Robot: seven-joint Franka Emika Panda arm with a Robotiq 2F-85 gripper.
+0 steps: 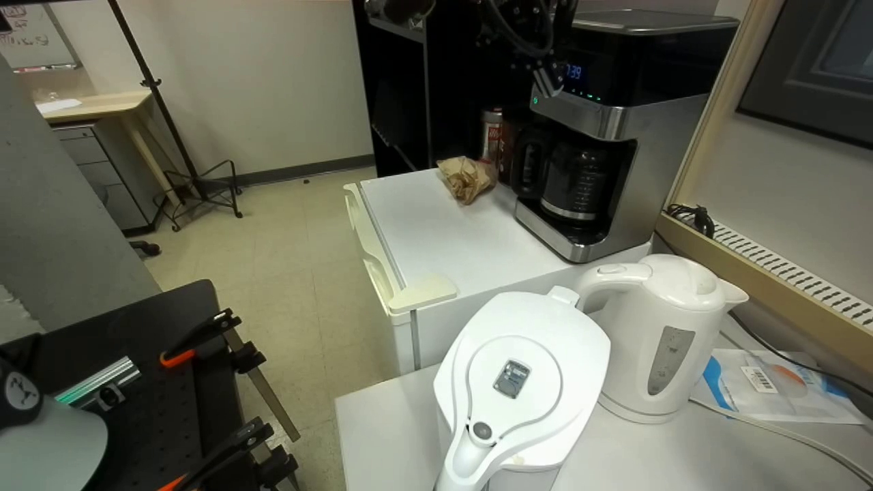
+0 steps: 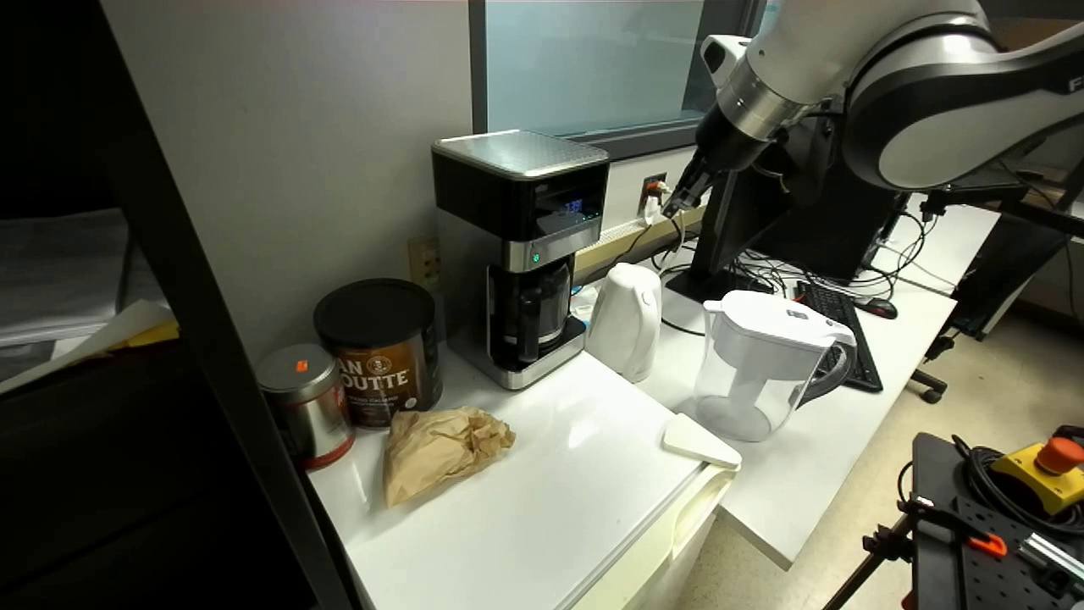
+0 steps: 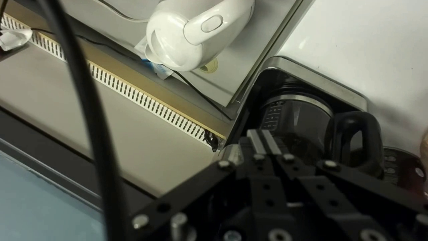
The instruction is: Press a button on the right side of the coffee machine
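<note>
White surface [image 2: 550, 491] beneath black-and-silver coffee machine [image 2: 515, 256]; blue display [image 1: 574, 71] lit.

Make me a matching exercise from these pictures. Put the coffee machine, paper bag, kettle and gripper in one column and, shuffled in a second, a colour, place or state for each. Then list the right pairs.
Things:
1. coffee machine
2. paper bag
3. kettle
4. gripper

Descriptions:
A. white, standing between the coffee machine and the pitcher
B. closed, holding nothing
C. blue digits lit on its display
D. brown and crumpled

Right pairs: 1-C, 2-D, 3-A, 4-B
</note>
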